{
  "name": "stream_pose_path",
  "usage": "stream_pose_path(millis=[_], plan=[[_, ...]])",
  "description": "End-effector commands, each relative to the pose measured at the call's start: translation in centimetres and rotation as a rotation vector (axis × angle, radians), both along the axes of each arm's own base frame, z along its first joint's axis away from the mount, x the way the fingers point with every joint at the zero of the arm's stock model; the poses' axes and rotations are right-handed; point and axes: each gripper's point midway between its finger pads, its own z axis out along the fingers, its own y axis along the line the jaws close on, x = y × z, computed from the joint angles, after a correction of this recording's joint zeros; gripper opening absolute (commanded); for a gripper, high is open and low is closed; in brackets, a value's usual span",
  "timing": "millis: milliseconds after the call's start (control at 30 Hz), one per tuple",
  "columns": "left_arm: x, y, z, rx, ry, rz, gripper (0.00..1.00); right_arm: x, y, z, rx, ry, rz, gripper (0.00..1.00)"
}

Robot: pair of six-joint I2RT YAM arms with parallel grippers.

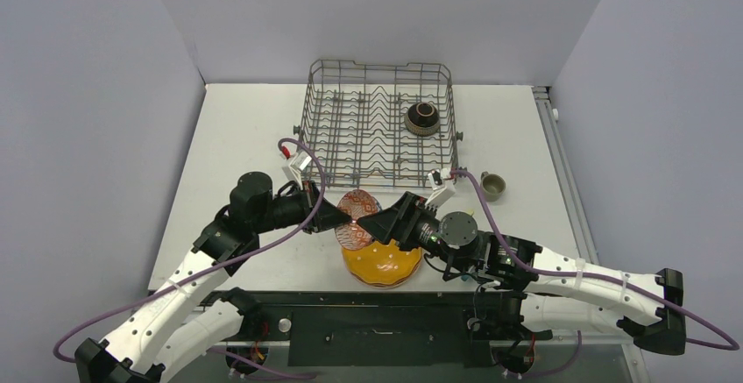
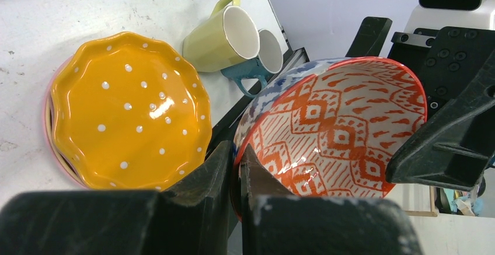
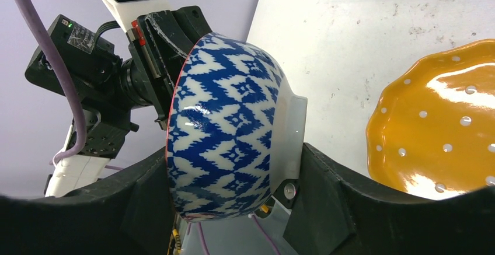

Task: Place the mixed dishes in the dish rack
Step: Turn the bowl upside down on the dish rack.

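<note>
The blue-white patterned bowl (image 1: 355,216), orange-patterned inside (image 2: 338,126), is held on edge above the table between both arms. My left gripper (image 1: 337,218) is shut on its rim, one finger inside and one outside (image 2: 236,167). My right gripper (image 1: 372,225) spans the bowl (image 3: 227,126) from rim to foot, and both fingers touch it (image 3: 233,150). The orange dotted plate (image 1: 381,265) tops a stack just below, also in the left wrist view (image 2: 128,109). The dish rack (image 1: 377,124) stands behind with the dark brown bowl (image 1: 422,117) in it.
A grey mug (image 1: 492,186) sits right of the rack's front corner. A pale-yellow mug (image 2: 219,36) and a blue mug (image 2: 257,68) stand upright near the table's front edge, beside the plate stack. A pink plate edge (image 2: 49,144) shows under the orange plate.
</note>
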Motion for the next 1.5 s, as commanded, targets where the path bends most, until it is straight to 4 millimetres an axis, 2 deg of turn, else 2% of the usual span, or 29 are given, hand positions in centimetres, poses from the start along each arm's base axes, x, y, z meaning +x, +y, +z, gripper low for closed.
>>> stream_pose_path(millis=[0, 33, 133, 167, 433, 933, 1267, 1467], plan=[[0.0, -0.4, 3.4, -0.091, -0.100, -0.019, 0.00, 0.5, 0.5, 1.5, 0.083, -0.004, -0.019, 0.37], [0.0, -0.4, 3.4, -0.092, -0.100, -0.019, 0.00, 0.5, 0.6, 1.4, 0.087, -0.003, -0.017, 0.33], [0.0, -0.4, 3.3, -0.092, -0.096, -0.020, 0.00, 0.5, 0.8, 1.4, 0.085, 0.004, -0.016, 0.01], [0.0, -0.4, 3.3, -0.091, -0.095, -0.021, 0.00, 0.5, 0.9, 1.2, 0.079, 0.006, -0.013, 0.00], [0.1, -0.5, 2.9, -0.081, -0.079, -0.025, 0.00, 0.5, 0.6, 1.6, 0.089, -0.006, -0.021, 0.00], [0.6, -0.3, 1.7, -0.037, -0.065, -0.002, 0.32, 1.3, -0.9, 2.2, 0.055, -0.038, -0.074, 0.00], [1.0, 0.5, 0.6, 0.025, -0.060, 0.034, 0.39, 2.1, -1.6, 2.3, 0.023, -0.051, -0.114, 0.00], [1.8, 2.0, 0.1, 0.122, -0.075, 0.110, 0.44, 3.4, -2.6, 2.1, -0.039, -0.062, -0.160, 0.00]])
